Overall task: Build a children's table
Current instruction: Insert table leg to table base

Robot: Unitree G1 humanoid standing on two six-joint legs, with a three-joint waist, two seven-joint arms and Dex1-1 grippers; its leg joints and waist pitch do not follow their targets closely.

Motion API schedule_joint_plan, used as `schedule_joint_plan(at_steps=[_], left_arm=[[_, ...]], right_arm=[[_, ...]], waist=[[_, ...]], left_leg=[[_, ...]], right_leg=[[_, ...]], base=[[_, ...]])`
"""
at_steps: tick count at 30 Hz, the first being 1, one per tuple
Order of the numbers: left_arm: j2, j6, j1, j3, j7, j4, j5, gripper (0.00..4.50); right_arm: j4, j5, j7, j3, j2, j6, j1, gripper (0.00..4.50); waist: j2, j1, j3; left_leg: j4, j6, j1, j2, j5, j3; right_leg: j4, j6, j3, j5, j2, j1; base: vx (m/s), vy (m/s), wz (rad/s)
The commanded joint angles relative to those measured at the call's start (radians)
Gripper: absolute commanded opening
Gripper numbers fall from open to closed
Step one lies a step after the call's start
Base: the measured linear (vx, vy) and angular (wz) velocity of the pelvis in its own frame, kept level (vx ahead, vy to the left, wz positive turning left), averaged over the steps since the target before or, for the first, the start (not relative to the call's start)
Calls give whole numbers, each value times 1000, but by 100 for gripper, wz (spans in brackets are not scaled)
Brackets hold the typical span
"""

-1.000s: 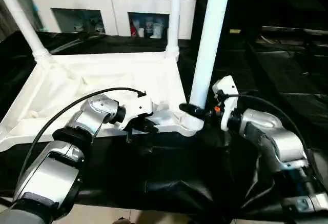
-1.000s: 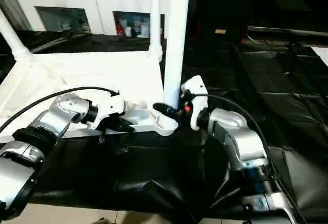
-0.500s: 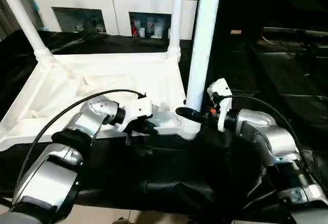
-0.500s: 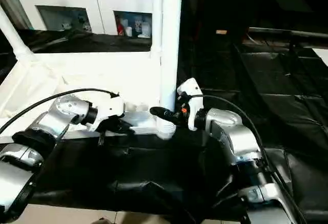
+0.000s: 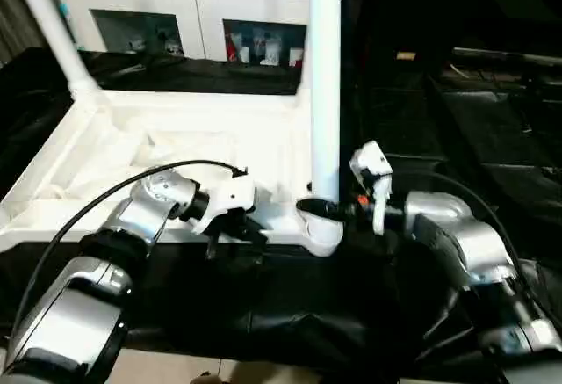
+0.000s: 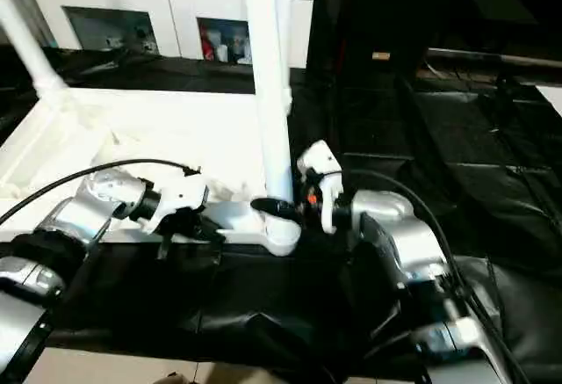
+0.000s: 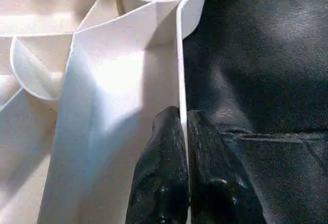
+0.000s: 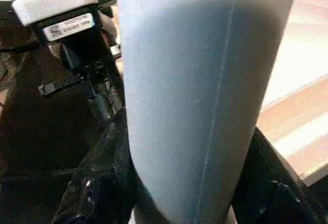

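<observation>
Right gripper [image 5: 323, 206] clamps the leg [image 5: 325, 94] upright in the frame-centre corner socket [image 5: 321, 233], left gripper [image 7: 183, 131] pinches the tabletop [image 5: 176, 138] rim; off-axis push could jam it.

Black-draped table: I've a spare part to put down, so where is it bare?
Bare black cloth lies right of the upright leg, beyond the right gripper. Crowded: the tabletop's near rim, pinched by the left gripper, and the corner socket.
</observation>
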Motion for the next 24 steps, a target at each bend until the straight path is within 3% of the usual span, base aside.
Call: schedule_joint_plan(at_steps=[1,4,7,14,18,24], left_arm=[[-5,-9,4,-2,-9,-40,-16,0],[-4,-11,5,2,1,-41,-18,0],[-4,-11,4,12,12,-39,-21,0],[-8,-8,1,30,34,-35,-23,0],[-12,-11,-5,37,47,-24,-26,0],[-19,-16,-14,48,71,-7,-26,0]], right_arm=[[-8,11,14,15,-8,18,32,187],[-6,21,-3,-10,1,-1,57,187],[8,37,-29,-44,25,-24,84,187],[62,56,-68,-97,83,-90,131,187],[74,50,-88,-102,102,-142,159,187],[73,1,-108,-96,116,-273,212,187]], waist=[[-2,0,-71],[-5,0,-71],[4,0,-72],[7,-5,-70],[14,-6,-69],[10,-8,-64]], left_leg=[[-70,13,5,9,-206,10],[-70,9,5,8,-218,10],[-71,3,5,7,-220,7],[-75,-6,6,7,-258,6],[-78,-10,9,8,-286,4],[-81,-7,8,7,-312,3]], right_leg=[[-72,-209,26,-260,-54,55],[-75,-202,27,-281,-54,54],[-74,-203,27,-269,-54,54],[-79,-205,25,-297,-53,53],[-82,-203,25,-313,-52,50],[-86,-195,25,-345,-52,48]], base=[[0,0,0],[0,0,0],[0,0,0],[0,0,0],[0,0,0],[0,0,0]])
